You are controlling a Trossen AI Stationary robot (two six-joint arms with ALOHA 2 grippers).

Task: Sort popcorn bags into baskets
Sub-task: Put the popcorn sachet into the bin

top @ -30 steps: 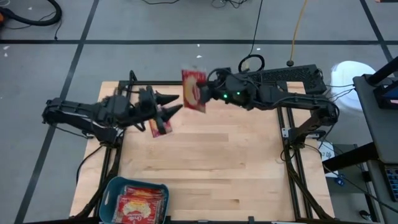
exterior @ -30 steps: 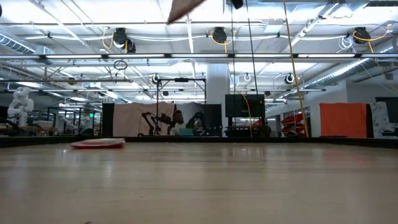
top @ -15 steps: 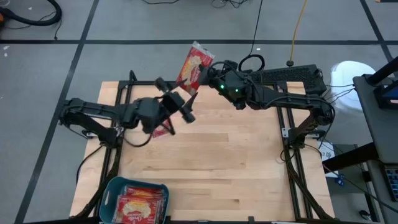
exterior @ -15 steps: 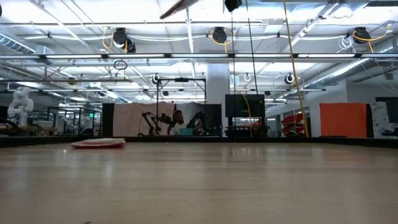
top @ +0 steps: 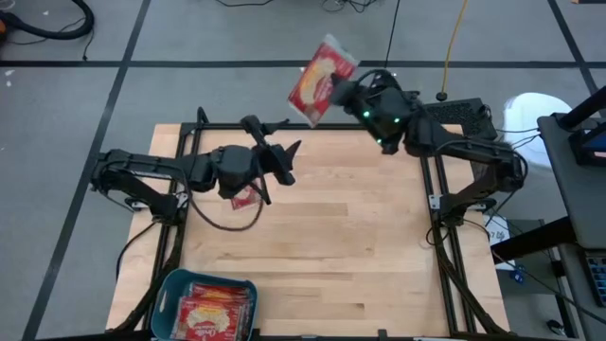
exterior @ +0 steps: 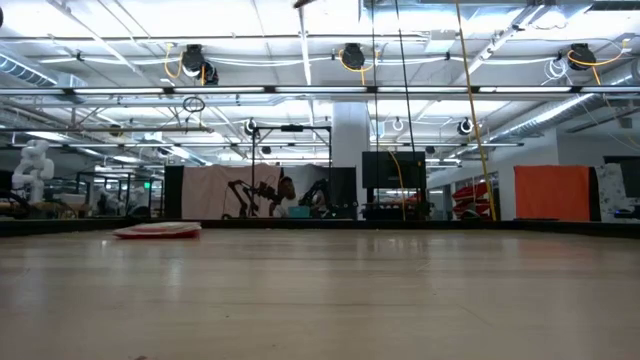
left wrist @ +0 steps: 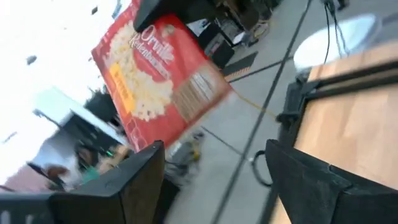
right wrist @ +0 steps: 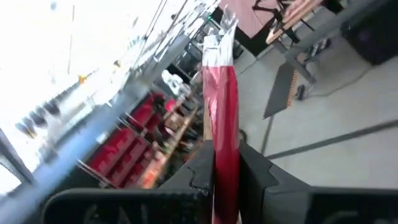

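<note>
Wooden table [top: 322,246]: right gripper [top: 343,93] pinches a light, flat, floppy popcorn bag [top: 320,68] by its edge; left gripper [top: 284,161] gapes empty.

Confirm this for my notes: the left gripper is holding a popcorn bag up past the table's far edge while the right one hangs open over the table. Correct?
The arms are swapped. In the high view the right gripper is shut on the raised popcorn bag, and the left gripper hangs open over the table.
</note>
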